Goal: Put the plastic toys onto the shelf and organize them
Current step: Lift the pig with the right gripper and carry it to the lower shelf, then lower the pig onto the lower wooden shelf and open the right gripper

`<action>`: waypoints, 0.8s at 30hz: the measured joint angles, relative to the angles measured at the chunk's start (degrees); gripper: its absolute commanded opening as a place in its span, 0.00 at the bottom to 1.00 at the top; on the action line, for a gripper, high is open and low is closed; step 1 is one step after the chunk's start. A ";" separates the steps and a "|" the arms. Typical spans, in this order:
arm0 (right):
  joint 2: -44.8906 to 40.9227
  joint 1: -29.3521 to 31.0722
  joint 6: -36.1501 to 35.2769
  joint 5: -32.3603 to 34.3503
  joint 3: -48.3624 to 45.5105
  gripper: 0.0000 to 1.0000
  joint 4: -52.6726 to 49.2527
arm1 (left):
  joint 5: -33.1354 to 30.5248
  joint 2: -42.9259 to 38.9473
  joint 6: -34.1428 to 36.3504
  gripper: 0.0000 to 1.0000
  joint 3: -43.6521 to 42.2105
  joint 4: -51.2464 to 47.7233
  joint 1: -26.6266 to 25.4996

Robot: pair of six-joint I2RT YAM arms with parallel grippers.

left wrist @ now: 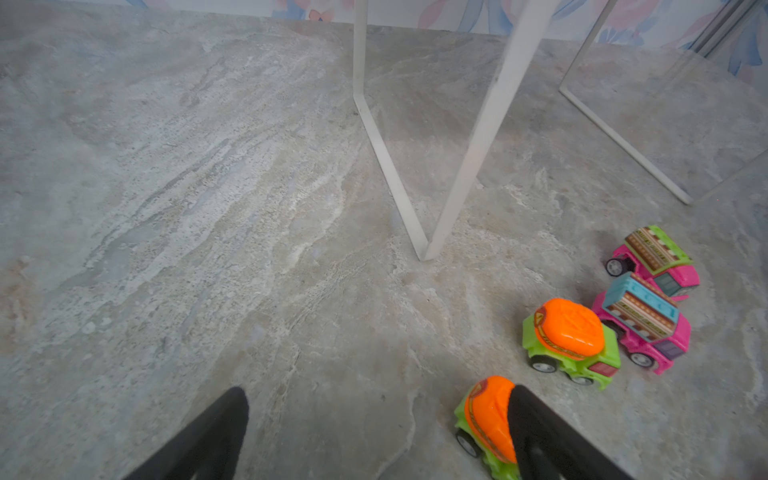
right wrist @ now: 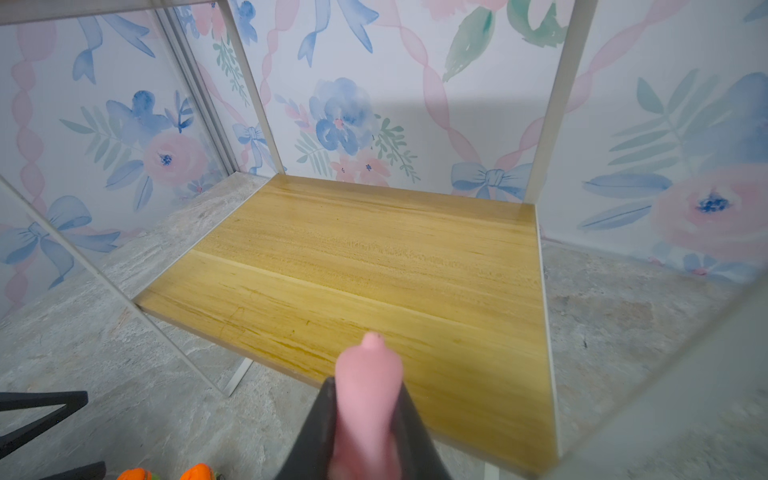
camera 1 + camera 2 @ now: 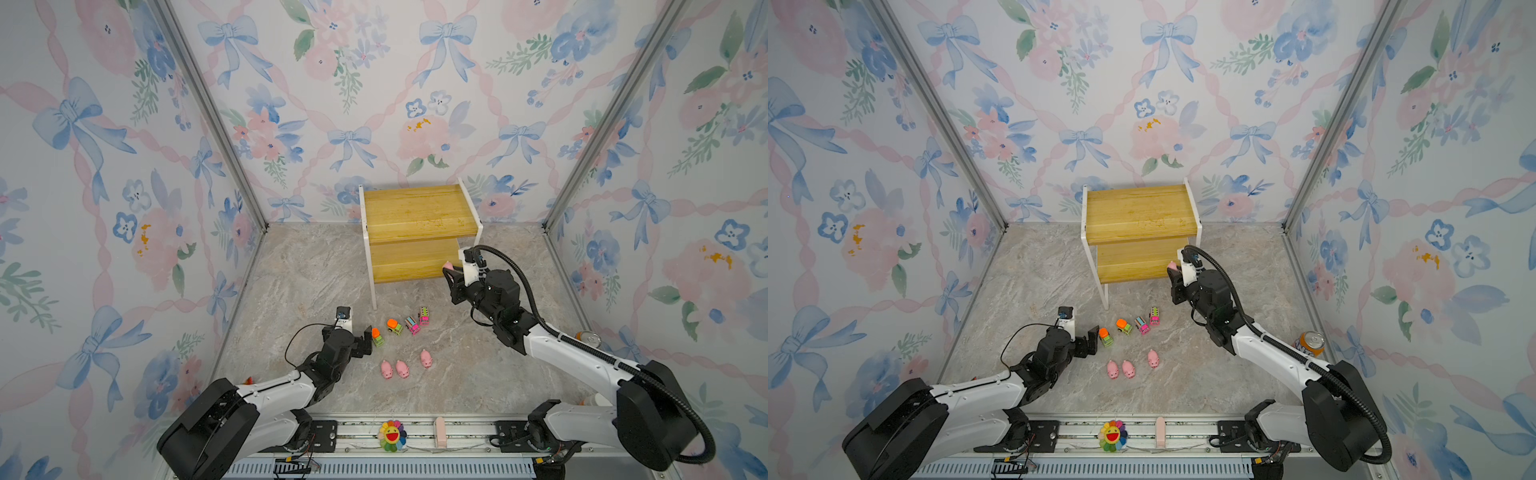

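right wrist view: a pink pig is pinched in the right jaws, at the front edge of the shelf's lower board. in both top views three pigs and four trucks stand on the bench; the left jaws gape wide, just beside a green truck.

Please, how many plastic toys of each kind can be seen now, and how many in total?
Pink pigs: 4 (three on the table, one in the right gripper)
Green trucks with orange tops: 2
Pink trucks with striped tops: 2
Total: 8
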 measured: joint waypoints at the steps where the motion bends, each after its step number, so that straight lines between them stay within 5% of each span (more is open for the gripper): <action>1: 0.31 0.42 -0.02 0.92 0.00 0.22 0.57 | 0.00 0.00 0.00 0.98 0.00 0.00 0.00; 24: 10.16 2.62 0.28 13.92 3.87 0.23 7.74 | 2.03 -1.40 0.85 0.98 0.00 0.02 2.03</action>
